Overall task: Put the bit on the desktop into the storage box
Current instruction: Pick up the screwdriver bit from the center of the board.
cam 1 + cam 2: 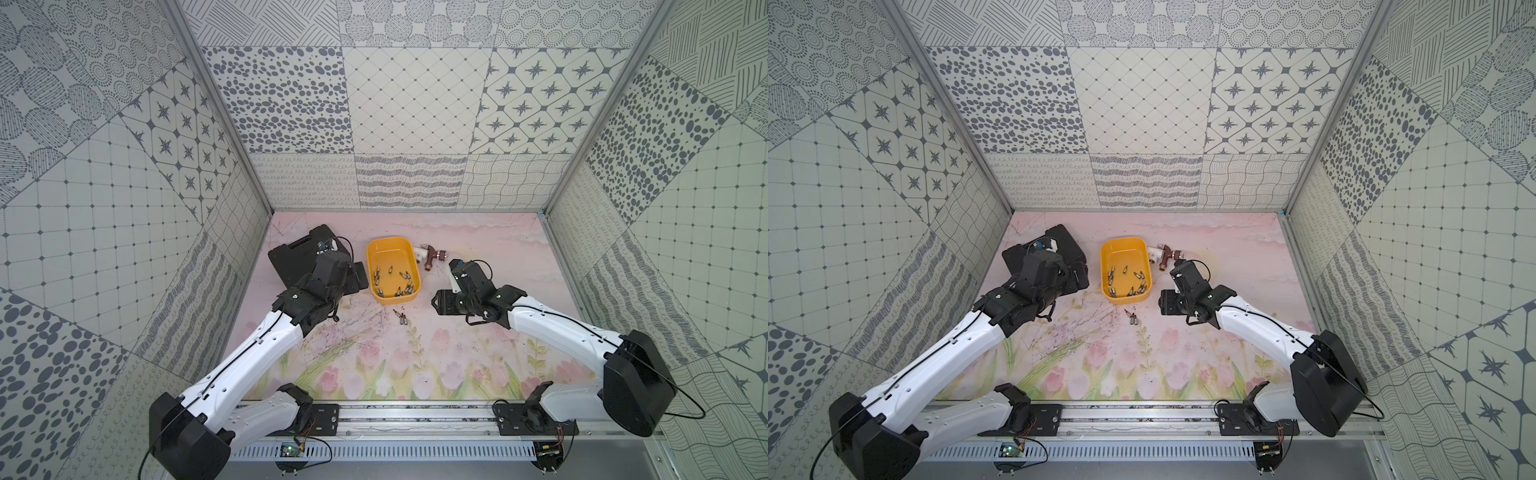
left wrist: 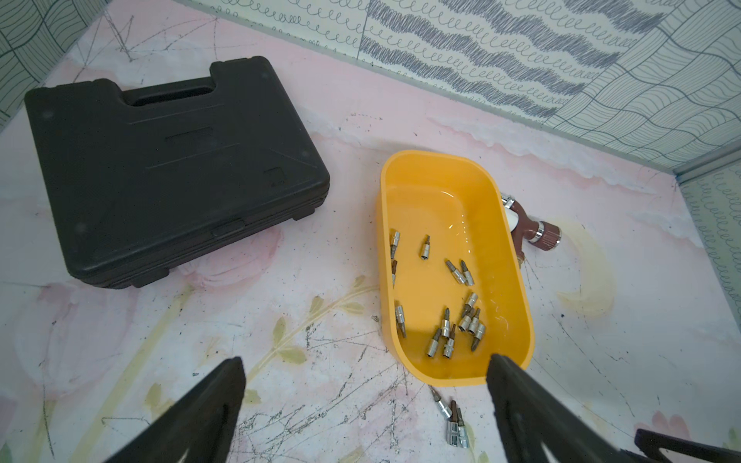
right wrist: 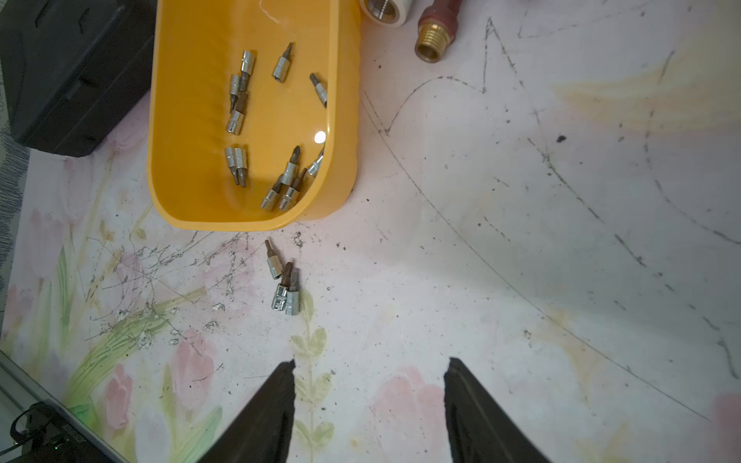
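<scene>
Three small silver bits [image 1: 401, 316] lie close together on the desktop [image 1: 478, 365], just in front of the near end of the yellow storage box [image 1: 374, 254]. Several more bits lie inside the box [image 2: 517, 280]. The wrist views also show the loose bits [image 3: 282, 282] [image 2: 453, 421]. My right gripper [image 3: 371, 361] is open above bare desktop, to the right of the bits [image 1: 1131, 318], with nothing between its fingers. My left gripper [image 2: 365, 360] is wide open and holds nothing. It hangs left of the box's near end.
A closed black tool case [image 1: 297, 253] lies left of the box, partly under my left arm. A brown tap fitting [image 1: 432, 255] with a white piece lies right of the box's far end. Patterned walls enclose three sides of the desktop.
</scene>
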`<state>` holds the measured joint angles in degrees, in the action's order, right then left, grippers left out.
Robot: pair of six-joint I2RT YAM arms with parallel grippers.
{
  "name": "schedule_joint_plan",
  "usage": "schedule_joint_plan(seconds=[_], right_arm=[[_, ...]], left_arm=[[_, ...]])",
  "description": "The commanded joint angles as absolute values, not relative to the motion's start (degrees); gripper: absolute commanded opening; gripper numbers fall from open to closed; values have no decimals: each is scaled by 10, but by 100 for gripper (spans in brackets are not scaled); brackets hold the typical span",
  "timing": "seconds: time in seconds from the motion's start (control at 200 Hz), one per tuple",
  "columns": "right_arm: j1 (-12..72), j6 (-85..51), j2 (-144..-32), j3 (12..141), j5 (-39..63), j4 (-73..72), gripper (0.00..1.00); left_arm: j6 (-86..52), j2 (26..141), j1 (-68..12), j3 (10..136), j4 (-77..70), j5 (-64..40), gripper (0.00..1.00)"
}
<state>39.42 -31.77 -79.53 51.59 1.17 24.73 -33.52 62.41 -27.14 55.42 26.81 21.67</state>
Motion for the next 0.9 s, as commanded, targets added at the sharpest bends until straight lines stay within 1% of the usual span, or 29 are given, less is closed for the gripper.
schedule_joint_plan(seconds=[0.0,0.105,0.335,0.555,0.895], right_arm=[[417,-314,-827,544,-4,236,56],[442,-316,-859,560,-12,238,51],[479,-306,-924,592,-38,244,43],[503,-288,-979,626,-57,264,40],[524,-279,-1034,666,-48,267,39]], left_arm=[[-384,609,-265,538,272,250,99],[-390,605,-265,528,269,251,99],[-394,609,-261,520,269,251,99],[-400,618,-258,514,266,249,99],[-406,626,-257,507,265,249,99]])
